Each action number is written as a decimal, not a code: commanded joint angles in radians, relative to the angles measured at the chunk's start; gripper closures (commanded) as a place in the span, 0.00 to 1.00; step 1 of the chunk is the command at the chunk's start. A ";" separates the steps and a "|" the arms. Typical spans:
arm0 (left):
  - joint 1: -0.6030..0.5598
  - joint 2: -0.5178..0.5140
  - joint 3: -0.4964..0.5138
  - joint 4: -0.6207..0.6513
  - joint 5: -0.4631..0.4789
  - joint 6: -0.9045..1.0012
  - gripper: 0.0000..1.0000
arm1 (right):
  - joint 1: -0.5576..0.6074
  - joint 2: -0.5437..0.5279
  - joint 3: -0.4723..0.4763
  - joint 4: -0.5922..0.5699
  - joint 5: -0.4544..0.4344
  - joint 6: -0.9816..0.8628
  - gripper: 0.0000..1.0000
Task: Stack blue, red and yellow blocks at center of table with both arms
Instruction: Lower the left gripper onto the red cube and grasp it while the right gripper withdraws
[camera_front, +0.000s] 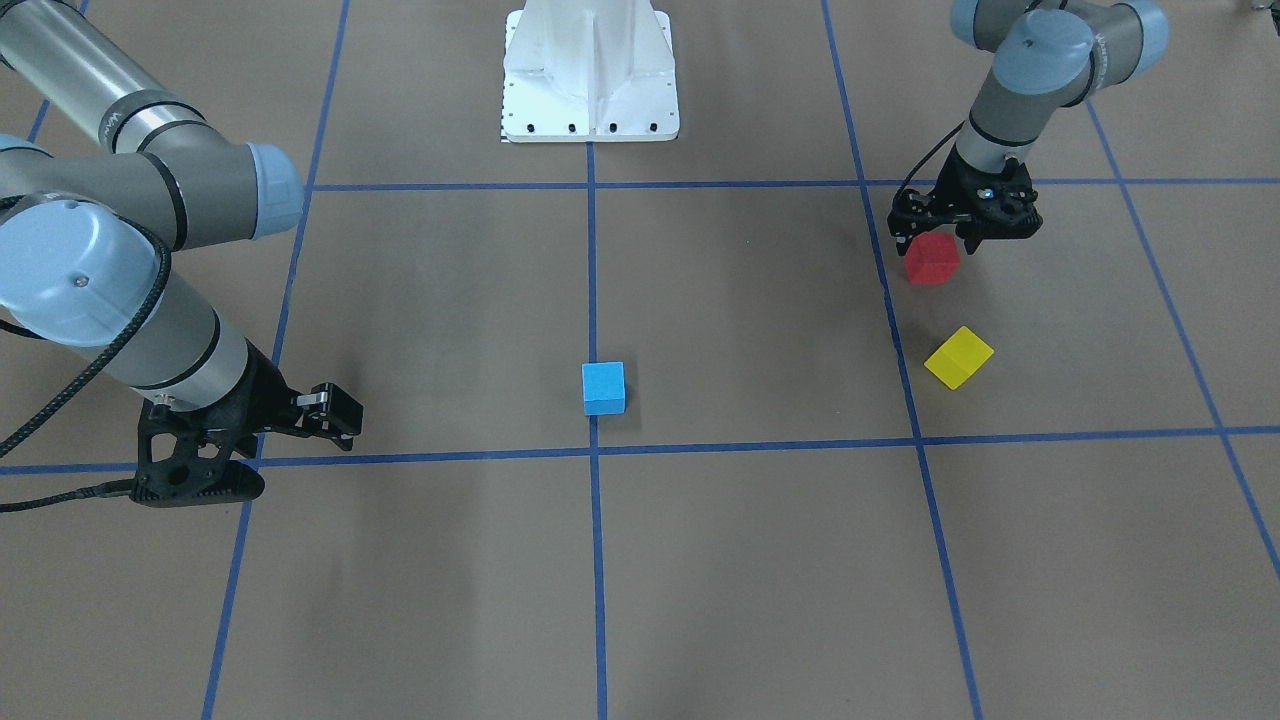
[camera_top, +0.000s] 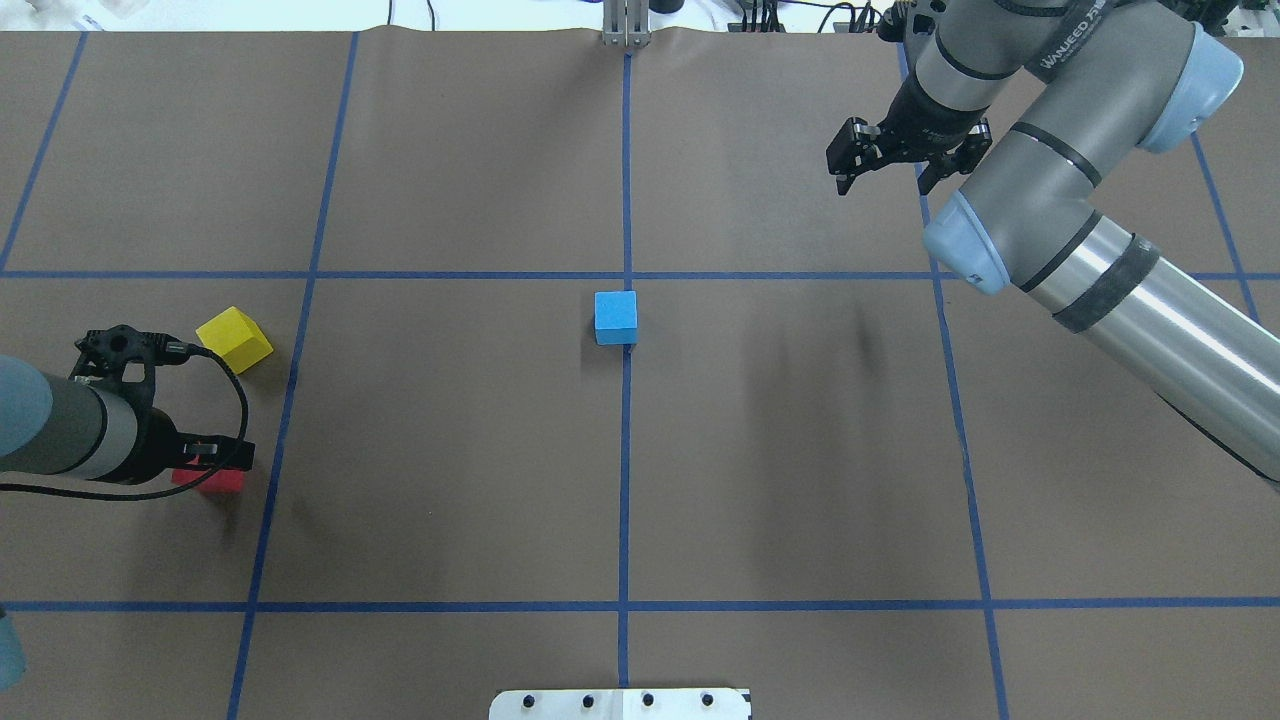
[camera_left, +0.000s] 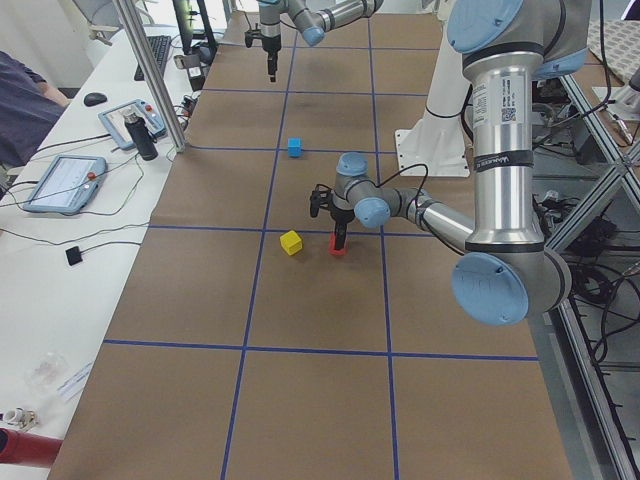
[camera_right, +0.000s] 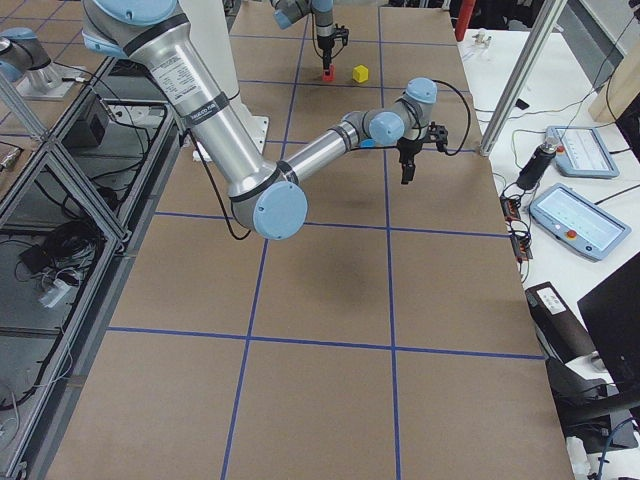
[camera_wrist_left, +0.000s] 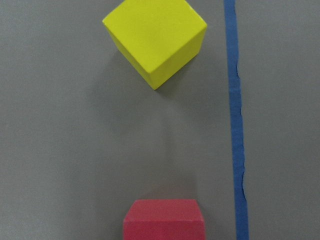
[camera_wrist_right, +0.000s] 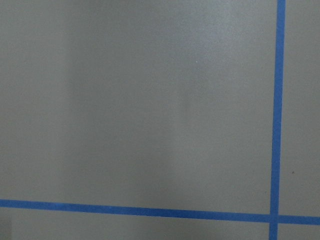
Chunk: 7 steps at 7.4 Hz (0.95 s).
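The blue block (camera_top: 615, 317) sits on the centre line of the table, also in the front view (camera_front: 604, 387). The red block (camera_front: 932, 259) and yellow block (camera_front: 958, 356) lie on the robot's left side. My left gripper (camera_front: 938, 244) is down over the red block with a finger on each side, and looks open. The left wrist view shows the red block (camera_wrist_left: 164, 219) at the bottom edge and the yellow block (camera_wrist_left: 155, 40) beyond it. My right gripper (camera_top: 885, 178) is open and empty, hovering far right of the blue block.
Blue tape lines (camera_top: 625, 450) divide the brown table into squares. The white robot base (camera_front: 590, 70) stands at the table's near edge. The right arm's elbow and forearm (camera_top: 1080, 230) hang over the table's right side.
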 joint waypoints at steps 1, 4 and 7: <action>0.002 -0.002 0.018 -0.001 -0.003 0.002 0.09 | 0.000 -0.006 0.000 0.000 0.000 0.000 0.01; 0.002 -0.011 0.015 -0.001 -0.006 -0.009 0.62 | 0.000 -0.011 0.000 0.000 0.002 0.000 0.01; -0.013 -0.006 -0.092 0.017 -0.115 -0.006 1.00 | 0.008 -0.020 0.003 0.000 0.003 -0.002 0.01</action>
